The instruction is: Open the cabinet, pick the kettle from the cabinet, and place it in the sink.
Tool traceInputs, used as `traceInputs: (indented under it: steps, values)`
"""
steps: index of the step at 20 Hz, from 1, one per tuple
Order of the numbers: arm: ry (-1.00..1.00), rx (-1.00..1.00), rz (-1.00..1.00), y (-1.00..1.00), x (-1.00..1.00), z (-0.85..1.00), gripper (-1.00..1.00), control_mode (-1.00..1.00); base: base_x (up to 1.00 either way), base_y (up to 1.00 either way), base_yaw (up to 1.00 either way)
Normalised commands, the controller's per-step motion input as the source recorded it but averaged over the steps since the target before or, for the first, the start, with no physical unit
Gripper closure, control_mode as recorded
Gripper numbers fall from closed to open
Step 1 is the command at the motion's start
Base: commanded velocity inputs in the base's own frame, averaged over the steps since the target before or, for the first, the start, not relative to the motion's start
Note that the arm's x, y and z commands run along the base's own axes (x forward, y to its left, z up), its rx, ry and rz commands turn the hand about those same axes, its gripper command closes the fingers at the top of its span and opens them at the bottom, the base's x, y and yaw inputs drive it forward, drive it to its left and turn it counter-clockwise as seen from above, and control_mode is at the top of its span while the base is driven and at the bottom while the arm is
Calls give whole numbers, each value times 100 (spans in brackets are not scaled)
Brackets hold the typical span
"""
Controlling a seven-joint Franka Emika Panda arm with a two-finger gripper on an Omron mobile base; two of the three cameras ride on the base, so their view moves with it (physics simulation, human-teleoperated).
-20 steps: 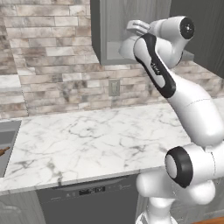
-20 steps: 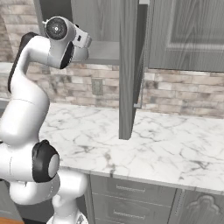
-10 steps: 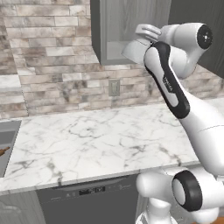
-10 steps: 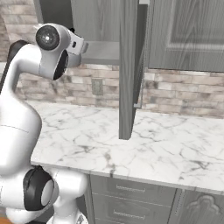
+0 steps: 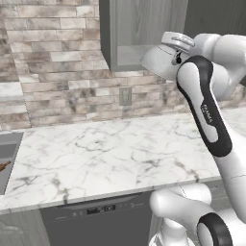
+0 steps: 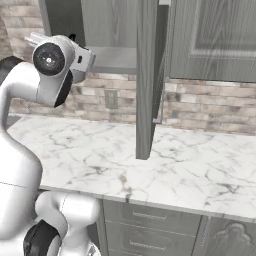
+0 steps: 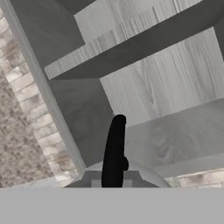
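Claw (image 7: 113,186) is gripping the kettle (image 5: 161,62) by its black handle (image 7: 114,148), just outside the open cabinet (image 5: 144,29) above the table (image 5: 110,153) — drawing it clear of the cabinet, I'd be keeping it level.

Even flat rendered light; soft shadows; mild blur.

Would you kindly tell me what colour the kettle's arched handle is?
The kettle's handle is black, seen best in the hand view, arching over the silver-grey kettle.
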Motion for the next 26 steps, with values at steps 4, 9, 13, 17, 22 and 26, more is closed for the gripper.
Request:
traceInputs:
  steps: [4, 9, 13, 17, 22, 26]
  values:
    - [3, 0, 14, -1, -53, 0, 100, -100, 0, 0, 0]
    - [9, -6, 18, 0, -46, 0, 100, -100, 0, 0, 0]
    - [8, -10, 22, 0, -46, 0, 100, -100, 0, 0, 0]
    - [0, -12, 28, 1, -51, -7, 100, -100, 0, 0, 0]
    - [-1, -11, 26, 1, -60, -13, 100, -100, 0, 0, 0]
    - [0, -13, 24, 5, -53, -15, 100, -100, 0, 0, 0]
